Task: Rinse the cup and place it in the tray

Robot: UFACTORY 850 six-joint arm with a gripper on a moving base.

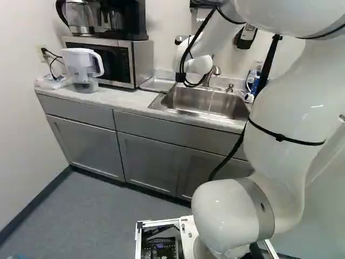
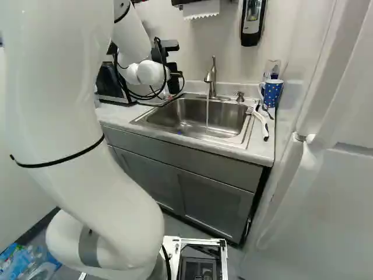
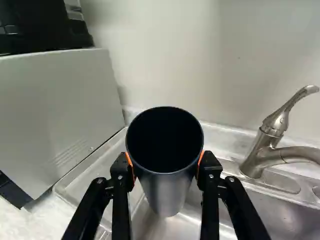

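Note:
In the right base view my gripper (image 2: 174, 77) is beyond the sink's left side, partly hidden by cables and the arm. The wrist view shows the gripper (image 3: 166, 167) shut on a dark, empty-looking cup (image 3: 167, 200), an orange pad pressed to each side. The cup's open mouth faces up toward the wrist camera. Its base appears over the border between the tray (image 3: 75, 186) and the sink basin (image 3: 295, 220); whether it touches either I cannot tell. The tray (image 2: 150, 102) lies beside the sink. Water runs from the faucet (image 2: 211, 79) into the basin.
The microwave (image 1: 141, 62) stands against the tray's far side from the sink, with a clear pitcher (image 1: 81, 67) beside it. Right of the sink are a blue dotted mug (image 2: 272, 92) and a white-handled brush (image 2: 260, 121). The wall rises close behind the counter.

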